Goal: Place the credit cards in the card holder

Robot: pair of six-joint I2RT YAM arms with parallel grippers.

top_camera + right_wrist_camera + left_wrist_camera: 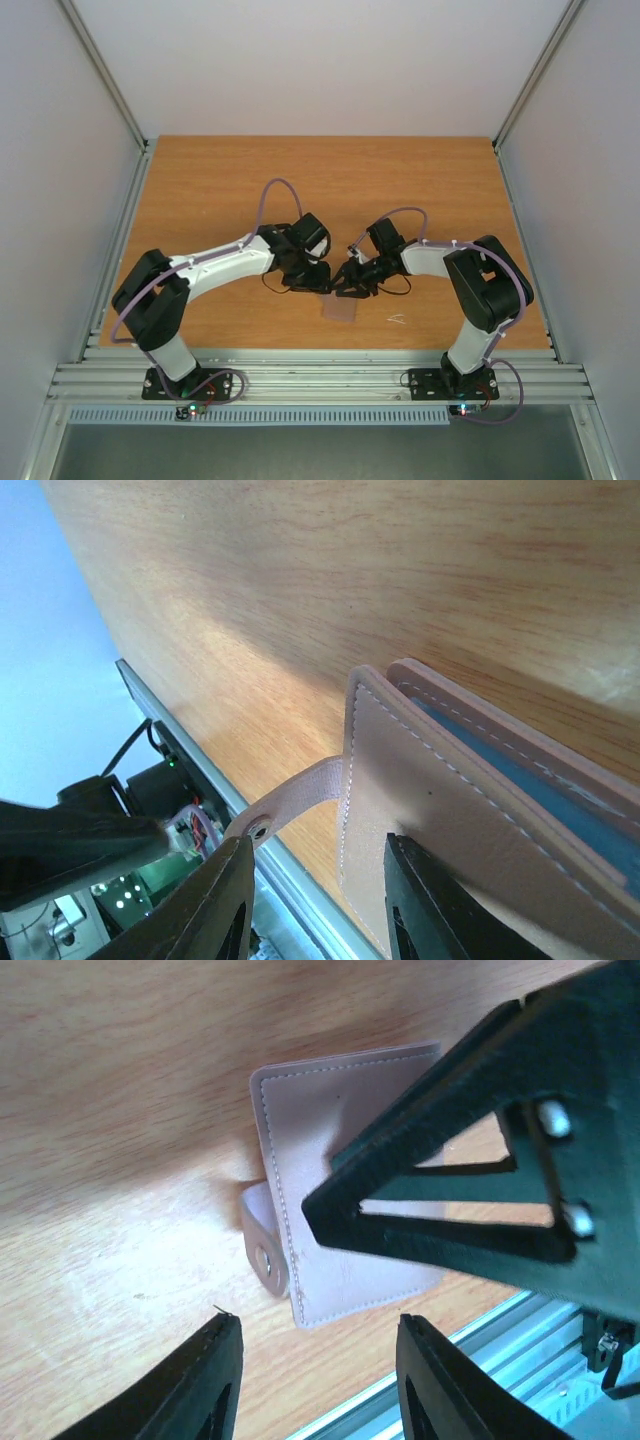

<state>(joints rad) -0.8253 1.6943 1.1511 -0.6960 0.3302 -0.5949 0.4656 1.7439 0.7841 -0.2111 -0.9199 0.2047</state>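
Note:
The card holder point(340, 308) is a pale tan stitched sleeve lying flat near the table's front edge. In the left wrist view the card holder point(320, 1160) shows a strap with a snap point(265, 1255) at its left side. In the right wrist view the card holder point(430, 810) gapes a little and shows its blue lining point(520, 780). My left gripper point(318, 1332) is open and empty just above it. My right gripper point(315, 865) is open, the holder's strap edge lies between its jaws, and one finger point(420, 900) sits over the flap. No credit cards are in view.
A tiny white scrap point(397, 319) lies right of the holder. The metal rail point(320, 375) runs along the front edge just below it. Both grippers point(332, 284) crowd together over the holder, and a right finger point(440, 1240) crosses the left wrist view.

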